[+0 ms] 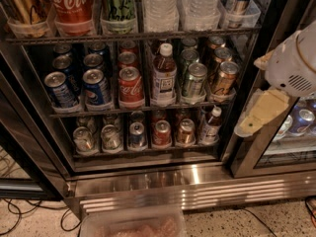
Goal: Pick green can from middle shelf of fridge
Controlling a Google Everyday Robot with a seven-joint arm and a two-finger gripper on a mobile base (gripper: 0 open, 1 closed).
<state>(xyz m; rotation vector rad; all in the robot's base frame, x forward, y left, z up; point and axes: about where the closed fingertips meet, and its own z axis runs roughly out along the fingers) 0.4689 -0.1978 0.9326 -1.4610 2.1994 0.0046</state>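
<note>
We are at the approach step: the gripper hangs at the right edge of the frame, in front of the dark upright of the fridge and well apart from any can. The claw is wide apart.

The green can stands upright at the front of its lane on the middle shelf, right of centre, with more green cans lined up behind it. To do this well, we judge that the gripper should swing left and come straight in at the can's mid-height, square to the lane, and close around the front can only.

The fit looks tight. The tea bottle stands just beside the can on its left, and a bronze can just beside it on the right; either could be nudged. The upper rack sits close overhead, so a high entry seems risky. Further left are a red cola can and blue cans. A clear bin and loose cables lie on the floor below.
</note>
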